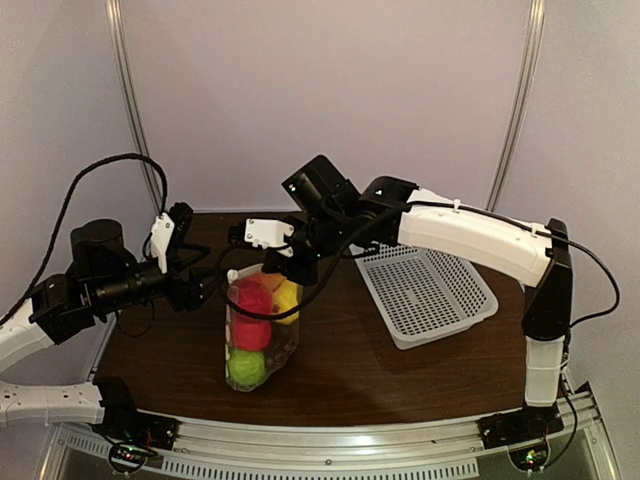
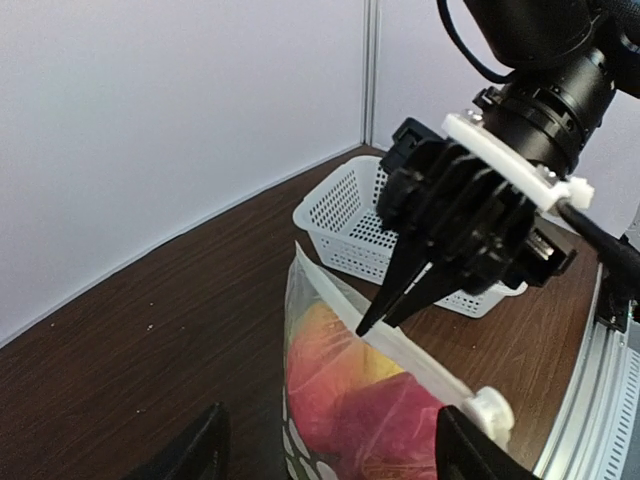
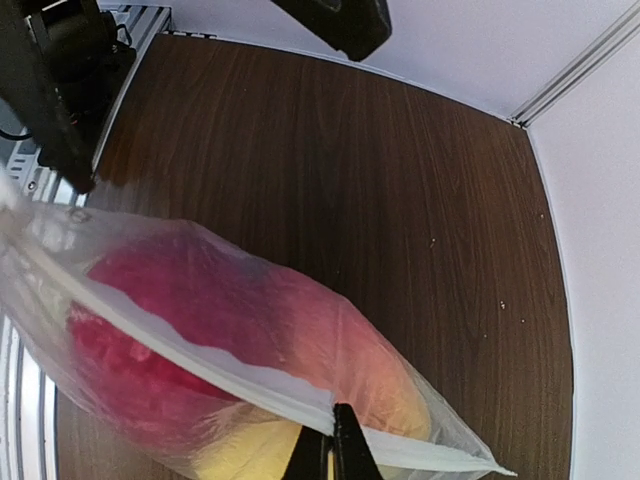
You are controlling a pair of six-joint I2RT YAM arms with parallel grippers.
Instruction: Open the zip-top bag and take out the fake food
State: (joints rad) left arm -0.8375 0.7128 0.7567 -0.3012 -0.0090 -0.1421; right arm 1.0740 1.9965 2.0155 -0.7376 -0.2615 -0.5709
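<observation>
Bag (image 1: pixel 262 330) is hanging from the right jaws over the left part of the surface (image 1: pixel 400 385), just left of the basket (image 1: pixel 470 300), with the fruit (image 1: pixel 247 368) sitting sealed inside. Right jaws are pinching narrow on the zip strip (image 3: pixel 200 365), partway along it, and seem to be gripping both lips at once. Left jaws are gaping wide and holding nothing, one finger showing on either side of the bag's top, near the slider (image 2: pixel 490 408); whether they are touching the film I cannot tell.

With both lips clamped, any pull is likely going to be moving the whole bag rather than parting it. The left jaws are risking a close on slack film instead of the slider, then slipping off. Working this near each other, the two could be knocking together. A sideways tug could be tipping the bag and sending round fruit rolling toward the edge.
</observation>
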